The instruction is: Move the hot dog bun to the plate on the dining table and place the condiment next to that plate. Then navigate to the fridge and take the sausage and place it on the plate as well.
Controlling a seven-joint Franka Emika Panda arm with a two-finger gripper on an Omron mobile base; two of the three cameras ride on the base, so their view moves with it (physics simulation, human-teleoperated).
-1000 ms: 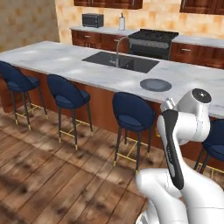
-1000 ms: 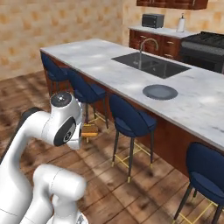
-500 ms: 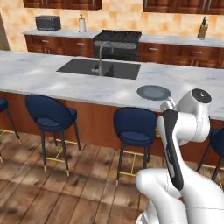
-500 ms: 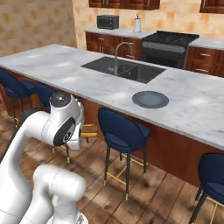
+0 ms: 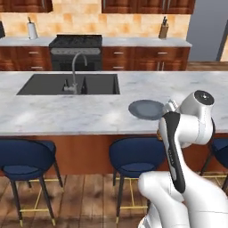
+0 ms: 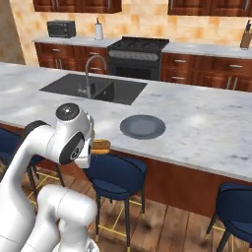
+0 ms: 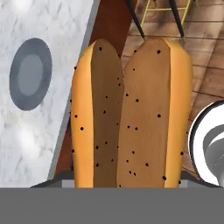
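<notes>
Hand (image 7: 131, 186) clamped on hot dog bun (image 7: 131, 113), off the dining table (image 7: 48, 87) edge, plate (image 7: 30, 73) apart.

A black stove (image 5: 75, 46) sits between dark wood cabinets (image 5: 136, 58) under orange tiles, with a paper towel roll (image 5: 31, 30), a knife block (image 5: 164, 30) and a microwave (image 6: 61, 28) on the back counter, and blue stools (image 5: 136, 158) below.

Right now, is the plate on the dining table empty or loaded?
Empty. The plate shows a bare grey face on the dining table; the hot dog bun sits in the tool, off the table.
</notes>
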